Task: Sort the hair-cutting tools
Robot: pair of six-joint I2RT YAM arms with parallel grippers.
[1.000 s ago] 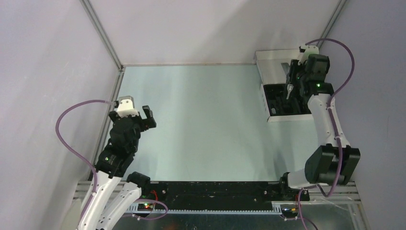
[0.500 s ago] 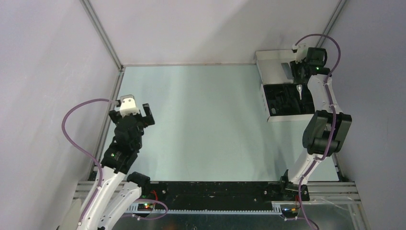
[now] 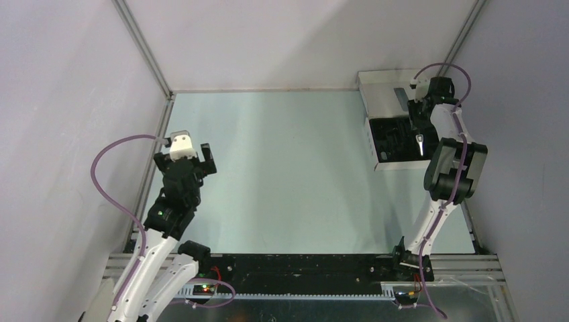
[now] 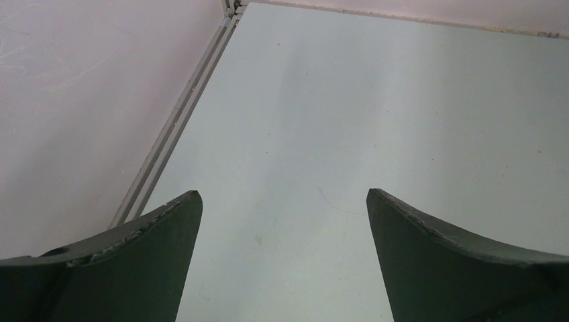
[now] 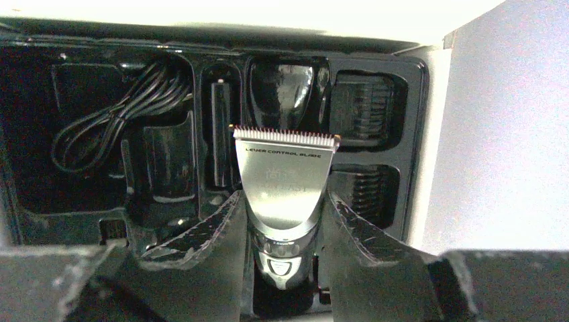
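The right end effector (image 5: 283, 198) is clamped on the hair clipper (image 5: 285, 168), gripping its silver body low down, with the blade toward 12 o'clock in the wrist view. It hangs above the black tray (image 5: 417, 87) of the white box (image 3: 382, 94), which sits at the bench's (image 3: 282, 168) 2 o'clock corner. The coiled cable (image 5: 111, 111) lies at the blade's 10 o'clock, the thin stick brush (image 5: 218, 131) just left of it, and the comb attachment (image 5: 362, 100) at 2 o'clock.

With the small pieces in their recesses, the clipper looks like the step in hand. Seating it probably calls for lining the body up with the glossy middle recess (image 5: 282, 90) and lowering it squarely. The recess walls and neighbouring pieces crowd that descent. The left end effector (image 3: 194, 157) is spread wide and empty at 9 o'clock.
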